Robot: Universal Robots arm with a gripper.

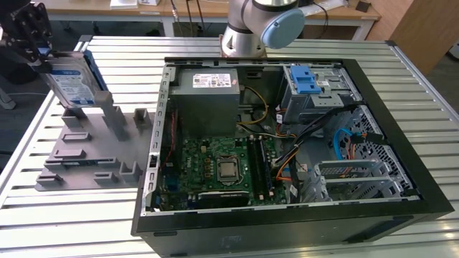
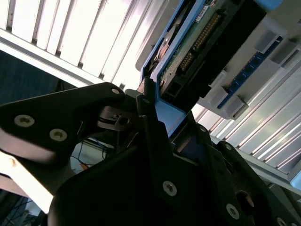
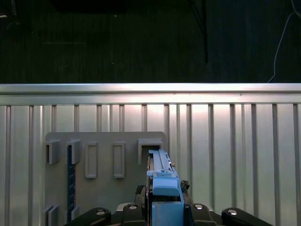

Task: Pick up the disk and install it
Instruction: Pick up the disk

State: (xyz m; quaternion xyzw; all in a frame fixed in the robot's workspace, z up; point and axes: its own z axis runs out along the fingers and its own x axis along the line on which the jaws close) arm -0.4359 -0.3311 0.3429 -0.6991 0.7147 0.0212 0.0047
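The gripper (image 1: 42,56) is clamped on the top edge of the disk (image 1: 72,80), holding it upright on edge over the grey rack (image 1: 93,156), likely because the rack's slots store it standing. The open computer case (image 1: 287,228) sits beside the rack on the bench (image 1: 72,226).

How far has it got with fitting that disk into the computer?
Grasped: the gripper is shut on the disk, held upright at the grey holder. Whether it has lifted clear, I cannot tell. Left: the whole install; the disk is outside the open computer case.
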